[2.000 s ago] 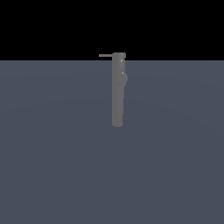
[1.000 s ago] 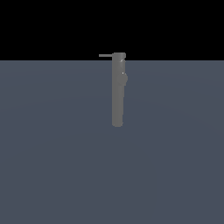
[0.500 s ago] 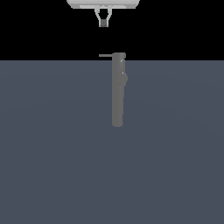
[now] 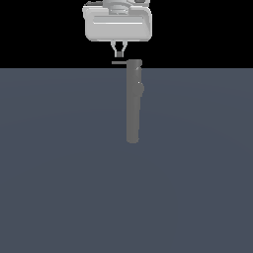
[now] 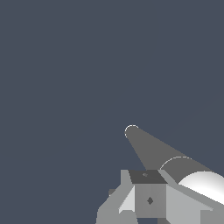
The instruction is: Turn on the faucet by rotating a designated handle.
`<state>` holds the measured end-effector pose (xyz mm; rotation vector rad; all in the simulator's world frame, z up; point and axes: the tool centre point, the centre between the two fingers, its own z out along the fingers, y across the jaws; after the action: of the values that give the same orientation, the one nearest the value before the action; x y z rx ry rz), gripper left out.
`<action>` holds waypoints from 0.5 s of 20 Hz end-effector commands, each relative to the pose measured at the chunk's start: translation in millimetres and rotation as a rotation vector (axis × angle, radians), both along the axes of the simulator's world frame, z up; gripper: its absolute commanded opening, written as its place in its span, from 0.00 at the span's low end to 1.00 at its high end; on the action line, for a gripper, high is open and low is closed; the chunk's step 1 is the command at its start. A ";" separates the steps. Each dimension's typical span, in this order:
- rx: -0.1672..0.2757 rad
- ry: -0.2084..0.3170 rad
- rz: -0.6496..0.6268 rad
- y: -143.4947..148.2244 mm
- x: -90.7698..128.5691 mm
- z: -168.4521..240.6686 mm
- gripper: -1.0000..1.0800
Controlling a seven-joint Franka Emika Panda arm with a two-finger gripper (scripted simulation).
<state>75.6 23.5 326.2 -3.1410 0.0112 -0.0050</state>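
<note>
Faucet (image 4: 132, 104) stands as a long grey cylinder in the middle of the exterior view, rounded end toward the viewer and capped end at the far edge of the grey floor (image 4: 59, 173), with a small bump on the side toward the exterior view's right. The handle (image 4: 118, 63), a thin dark rod, sticks out from the capped end toward the exterior view's left. The gripper (image 4: 118, 51) hangs just above that rod, its pale body filling the top of the picture; its two thin fingers converge toward their tips, with a gap showing higher up, and nothing is between them, so it looks nearly closed and empty, apart from the handle. In the wrist view the faucet (image 5: 148, 148) runs away from the camera as a tapering grey shape ending in its rounded tip, and blocky grey parts of the gripper (image 5: 146, 194) crowd the near edge; the handle cannot be made out here, nor can the finger spacing be judged. As a judgement, the task is at the approach stage: the claw is lined up over the handle, but contact and the rotation itself are not yet done.
</note>
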 end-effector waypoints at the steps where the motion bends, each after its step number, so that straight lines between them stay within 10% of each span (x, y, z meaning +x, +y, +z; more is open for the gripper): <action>1: 0.000 0.001 -0.002 -0.2 8.0 -10.6 0.00; 10: -0.001 0.003 -0.005 -0.5 17.4 -25.2 0.00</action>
<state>92.3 23.0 301.2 -3.1415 0.0191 0.0016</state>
